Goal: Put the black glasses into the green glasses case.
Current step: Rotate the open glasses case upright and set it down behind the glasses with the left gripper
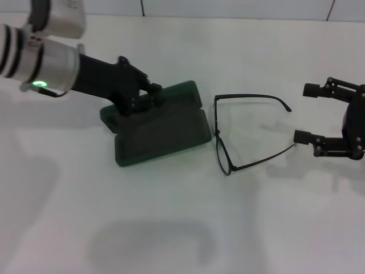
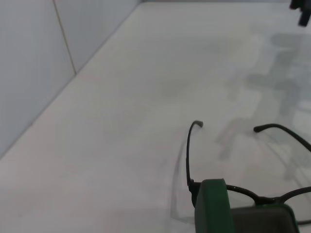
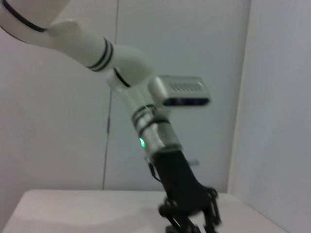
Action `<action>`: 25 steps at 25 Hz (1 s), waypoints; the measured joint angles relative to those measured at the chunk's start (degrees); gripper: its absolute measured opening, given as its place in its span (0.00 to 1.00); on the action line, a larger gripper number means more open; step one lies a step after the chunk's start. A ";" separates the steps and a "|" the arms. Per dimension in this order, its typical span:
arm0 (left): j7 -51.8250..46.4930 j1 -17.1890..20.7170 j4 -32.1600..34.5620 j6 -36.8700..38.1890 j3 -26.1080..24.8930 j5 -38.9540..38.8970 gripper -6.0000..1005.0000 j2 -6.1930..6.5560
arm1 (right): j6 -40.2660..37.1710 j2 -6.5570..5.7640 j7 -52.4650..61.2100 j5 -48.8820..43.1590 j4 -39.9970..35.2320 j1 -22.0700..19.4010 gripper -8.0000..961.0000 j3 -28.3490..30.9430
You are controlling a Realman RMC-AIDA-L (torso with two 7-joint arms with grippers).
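Head view: green glasses case (image 1: 161,127) lies open on the white table (image 1: 171,228), lid propped up on the far side, base tray nearer the camera; I take it as the landmark. Left gripper (image 1: 145,96) sits at the case's lid edge near the middle of its far side, fingers look pinched onto the lid, apparently holding it open. Black glasses (image 1: 245,132) lie on the table just right of the case, unfolded, lens front turned toward the case and close to its right edge, temples pointing away to the right. Right gripper (image 1: 305,113) is further right of the case, past the temple tips, fingers spread wide, lower finger right at the near temple tip, nothing held. Left wrist view: a green corner of the case fills the foreground, glasses frame just behind it, both temple ends running off over bare table; own fingers not visible. Right wrist view: looks across at the left arm and its dark gripper coming down; case and glasses are out of frame. Step in hand, by my read: case open and being moved by the left gripper, glasses not yet picked. Next move likely needs the right gripper to close on a temple or the frame, lift, carry left over the case and lower into the tray.
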 joint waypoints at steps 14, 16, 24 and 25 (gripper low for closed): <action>-1.49 -6.03 11.19 -8.11 -0.03 3.54 0.21 -0.14 | -1.79 0.15 -0.61 -1.99 0.29 -1.03 0.87 3.37; -1.48 -6.56 12.20 -8.72 -0.04 3.65 0.20 -0.15 | -1.79 0.21 -0.61 -2.37 0.34 -1.04 0.87 3.74; -1.52 -6.12 13.46 -10.05 -0.09 2.80 0.21 -0.03 | -1.06 0.26 -0.30 -3.10 0.53 -2.34 0.87 6.43; -1.60 -5.94 13.31 -9.75 -0.09 2.13 0.21 0.02 | -0.72 0.39 -0.22 -3.56 0.61 -2.36 0.87 7.15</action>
